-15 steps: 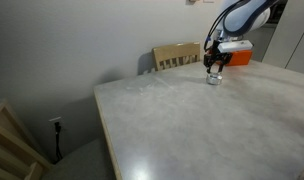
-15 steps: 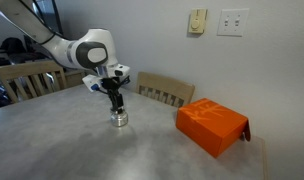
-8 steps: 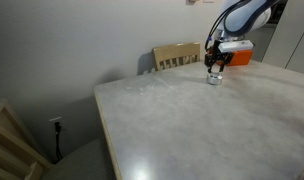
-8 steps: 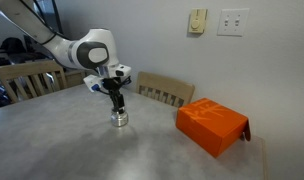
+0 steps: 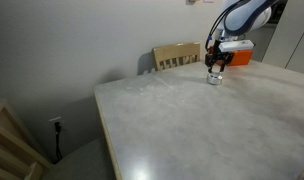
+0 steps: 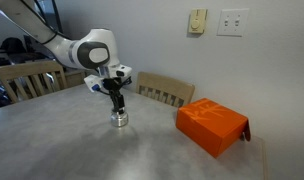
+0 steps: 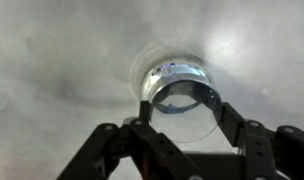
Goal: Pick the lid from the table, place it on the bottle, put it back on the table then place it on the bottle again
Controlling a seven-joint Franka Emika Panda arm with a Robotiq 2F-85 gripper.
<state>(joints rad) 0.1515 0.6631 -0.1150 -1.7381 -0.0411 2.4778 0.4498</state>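
Glass bottle [image 6: 119, 119]: small, brittle; we judge it tips easily.
Lid [image 7: 182, 98]: light, slick, thin; we'd pinch its rim.
Gripper [image 6: 117, 104]: jaws flank the Lid; clamped on it.

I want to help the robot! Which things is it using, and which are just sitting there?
Using: claw, lid held in the claw, bottle, table.
Just sitting there: orange box, wooden chair, wall switch.
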